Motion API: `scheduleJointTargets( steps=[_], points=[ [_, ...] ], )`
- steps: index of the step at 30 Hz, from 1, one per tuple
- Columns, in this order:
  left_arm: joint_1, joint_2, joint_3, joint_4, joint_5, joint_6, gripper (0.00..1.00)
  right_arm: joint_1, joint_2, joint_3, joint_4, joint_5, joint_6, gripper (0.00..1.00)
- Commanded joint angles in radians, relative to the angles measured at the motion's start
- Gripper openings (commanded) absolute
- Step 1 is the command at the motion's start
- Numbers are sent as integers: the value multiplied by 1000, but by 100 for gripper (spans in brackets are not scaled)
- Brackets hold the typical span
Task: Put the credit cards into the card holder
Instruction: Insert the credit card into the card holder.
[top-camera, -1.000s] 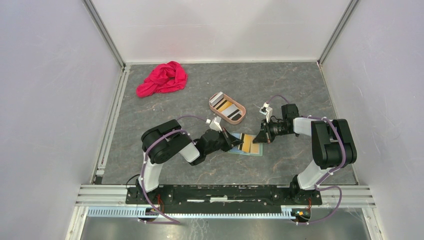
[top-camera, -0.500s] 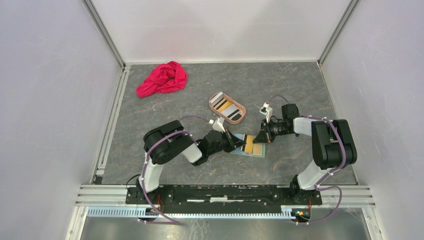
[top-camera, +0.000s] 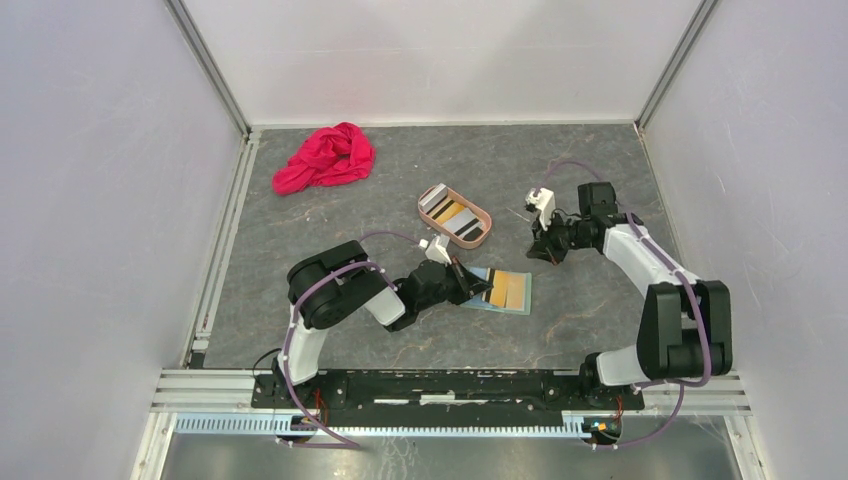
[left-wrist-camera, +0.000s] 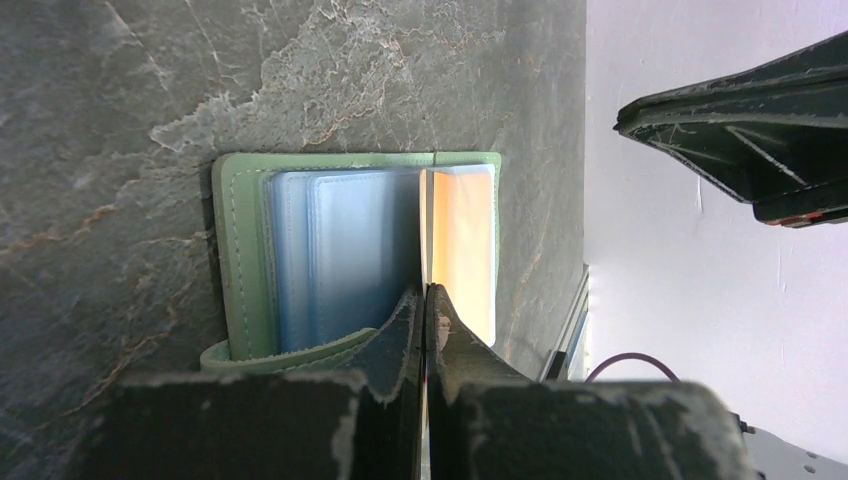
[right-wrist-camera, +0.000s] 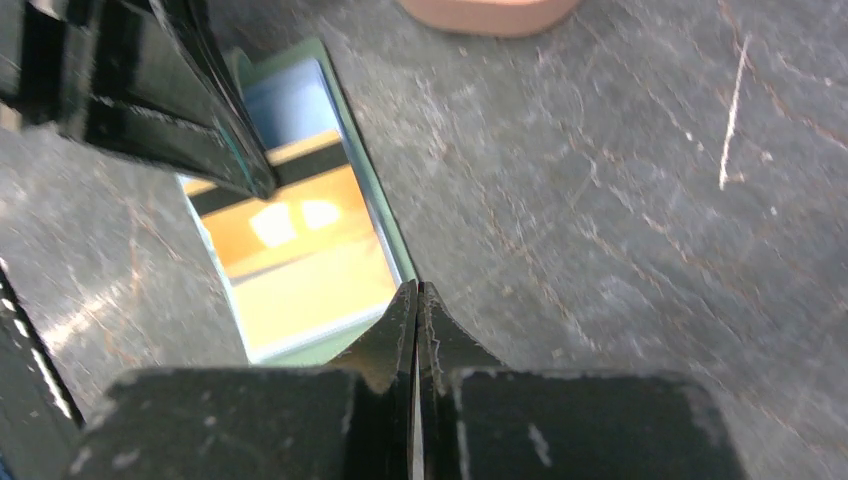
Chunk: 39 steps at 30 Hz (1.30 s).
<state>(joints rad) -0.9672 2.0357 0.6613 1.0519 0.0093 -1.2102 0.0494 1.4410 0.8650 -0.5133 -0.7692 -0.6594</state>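
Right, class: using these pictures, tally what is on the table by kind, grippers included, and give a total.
Red cloth: 1
Oval tray: 1
Card holder: 1
Orange card in the holder: 1
Grippers: 2 (left gripper, right gripper)
Cards in the tray: too small to count, left out
Total: 6

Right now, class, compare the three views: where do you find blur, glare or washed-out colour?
Right wrist view: smeared soft throughout, with two glare spots on the orange plastic card in the sage-green bifold card holder. Left wrist view: the grey stone table is crisp, but that card is washed out pale. Top external view: even light, sharp, soft shadows only.
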Motion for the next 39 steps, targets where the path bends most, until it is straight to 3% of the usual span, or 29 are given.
scheduleJointTargets(
  steps=[1, 9, 30, 39],
  points=[
    [-8, 27, 13, -91, -20, 26, 3, -3, -27, -2, -118, 165, -140, 1],
    [-8, 23, 15, -103, -16, 27, 3, -3, -5, -79, -160, 187, -180, 0],
    [-21, 40, 55, -118, 53, 32, 8, 62, 114, -70, -183, 179, -169, 0],
    [-25, 14, 92, -227, 63, 76, 24, 62, 116, -69, -181, 185, -167, 0]
  ],
)
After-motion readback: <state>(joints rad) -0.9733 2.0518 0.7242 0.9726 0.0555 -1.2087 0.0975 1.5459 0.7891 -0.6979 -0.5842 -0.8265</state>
